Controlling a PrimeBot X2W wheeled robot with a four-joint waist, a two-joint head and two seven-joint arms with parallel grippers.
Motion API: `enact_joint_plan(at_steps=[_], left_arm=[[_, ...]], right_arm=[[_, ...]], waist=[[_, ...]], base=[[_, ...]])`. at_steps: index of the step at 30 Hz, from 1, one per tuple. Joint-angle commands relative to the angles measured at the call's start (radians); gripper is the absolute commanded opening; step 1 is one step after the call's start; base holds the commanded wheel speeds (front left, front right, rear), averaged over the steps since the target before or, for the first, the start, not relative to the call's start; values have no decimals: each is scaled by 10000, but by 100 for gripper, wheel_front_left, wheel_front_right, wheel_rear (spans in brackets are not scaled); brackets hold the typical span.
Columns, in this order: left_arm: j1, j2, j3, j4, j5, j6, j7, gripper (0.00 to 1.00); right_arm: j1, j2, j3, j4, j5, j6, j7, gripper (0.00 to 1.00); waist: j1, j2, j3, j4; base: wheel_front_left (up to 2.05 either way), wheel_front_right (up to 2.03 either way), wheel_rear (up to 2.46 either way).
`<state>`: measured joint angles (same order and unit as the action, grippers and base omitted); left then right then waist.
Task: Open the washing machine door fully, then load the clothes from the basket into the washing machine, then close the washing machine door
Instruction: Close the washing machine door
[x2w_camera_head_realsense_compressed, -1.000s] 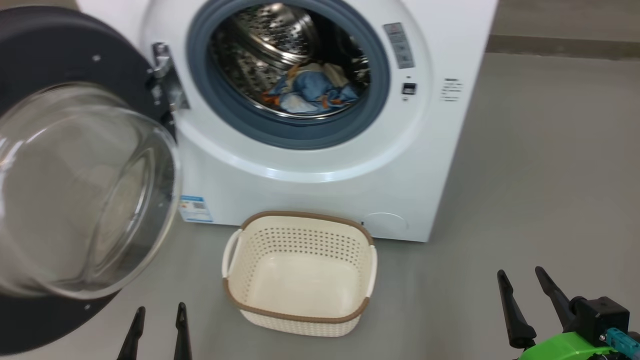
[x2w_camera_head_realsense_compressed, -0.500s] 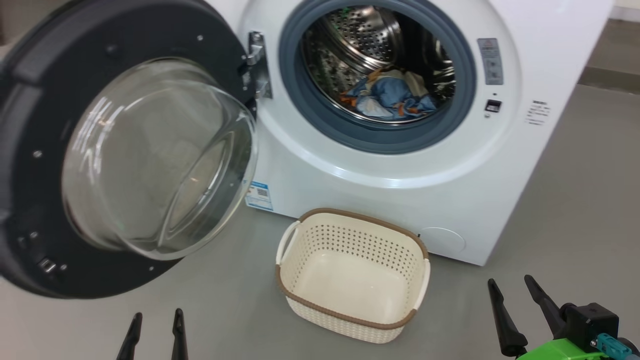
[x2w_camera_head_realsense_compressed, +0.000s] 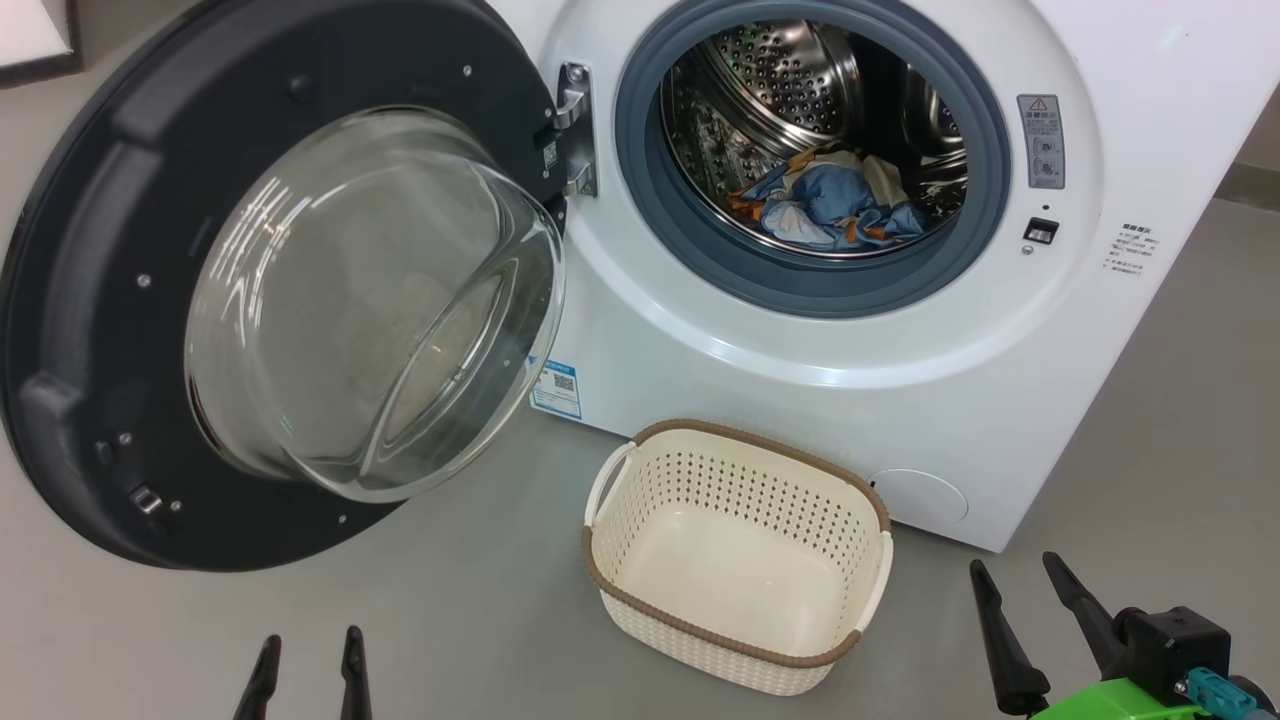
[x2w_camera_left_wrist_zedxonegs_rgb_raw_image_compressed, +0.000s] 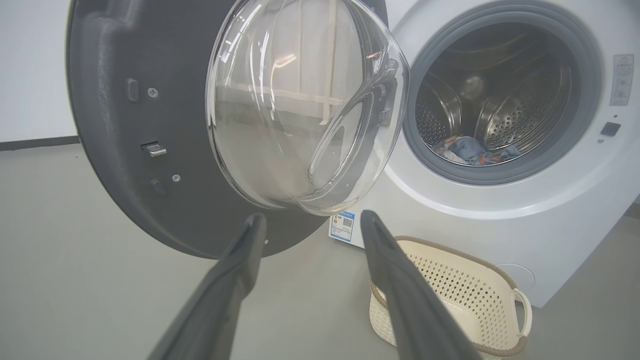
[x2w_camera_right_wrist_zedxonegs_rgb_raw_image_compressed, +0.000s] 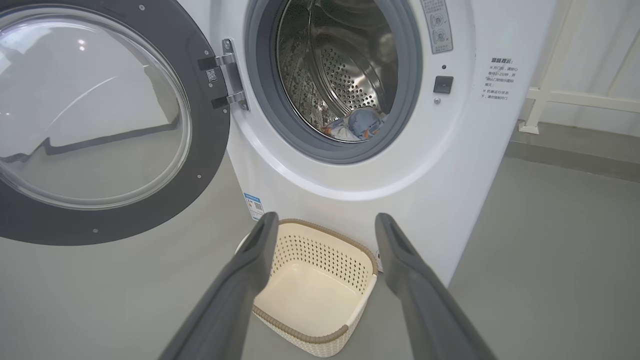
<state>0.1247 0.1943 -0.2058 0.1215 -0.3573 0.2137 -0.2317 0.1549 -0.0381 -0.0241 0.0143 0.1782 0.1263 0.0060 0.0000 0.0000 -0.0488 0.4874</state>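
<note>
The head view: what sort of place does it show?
Probably a laundry room or utility space. A big white front-loading washing machine stands on a bare grey floor, its round glossy black door with a clear glass porthole swung open, and a small cream perforated plastic basket sits empty before it.

So the whole head view has swung over: the washing machine door (x2w_camera_head_realsense_compressed: 90, 300), chopped off by the left edge a second ago, now sits almost whole in the left half of the frame, and a white panel (x2w_camera_head_realsense_compressed: 35, 35) has popped into the top left corner. The washing machine (x2w_camera_head_realsense_compressed: 800, 380) with the clothes (x2w_camera_head_realsense_compressed: 830, 205) slid from top centre to upper right and the basket (x2w_camera_head_realsense_compressed: 765, 443) from bottom centre to right of centre, so that's the camera moving, not the stuff. The left fingers (x2w_camera_head_realsense_compressed: 352, 675) and right fingers (x2w_camera_head_realsense_compressed: 1000, 640) sit a touch lower, the right ones also slightly further left.
</note>
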Motion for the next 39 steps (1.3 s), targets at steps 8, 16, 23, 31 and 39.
enact_joint_plan(at_steps=[8,16,23,31,39], left_arm=[[-249,123,313,-327,-102,81,-82,100],[-528,71,167,-578,-146,-167,-162,0],[-1544,149,239,-1633,-326,-538,-147,0],[-4265,867,952,-2430,-901,-1085,560,0],[-7646,2135,2741,263,-3152,-1882,2233,0]], right_arm=[[-217,-122,260,-274,52,44,-51,100],[-277,-122,245,-246,88,44,-7,100],[-264,-122,210,-256,227,44,9,100],[-284,-122,351,-187,364,44,-16,100],[-367,-122,615,-44,512,44,-140,100]], waist=[[0,0,54,-5],[0,0,72,-80],[0,0,48,-99],[0,0,-57,-219],[0,0,9,-770]], base=[[0,0,0],[0,0,0],[0,0,0],[0,0,0],[0,0,0]])
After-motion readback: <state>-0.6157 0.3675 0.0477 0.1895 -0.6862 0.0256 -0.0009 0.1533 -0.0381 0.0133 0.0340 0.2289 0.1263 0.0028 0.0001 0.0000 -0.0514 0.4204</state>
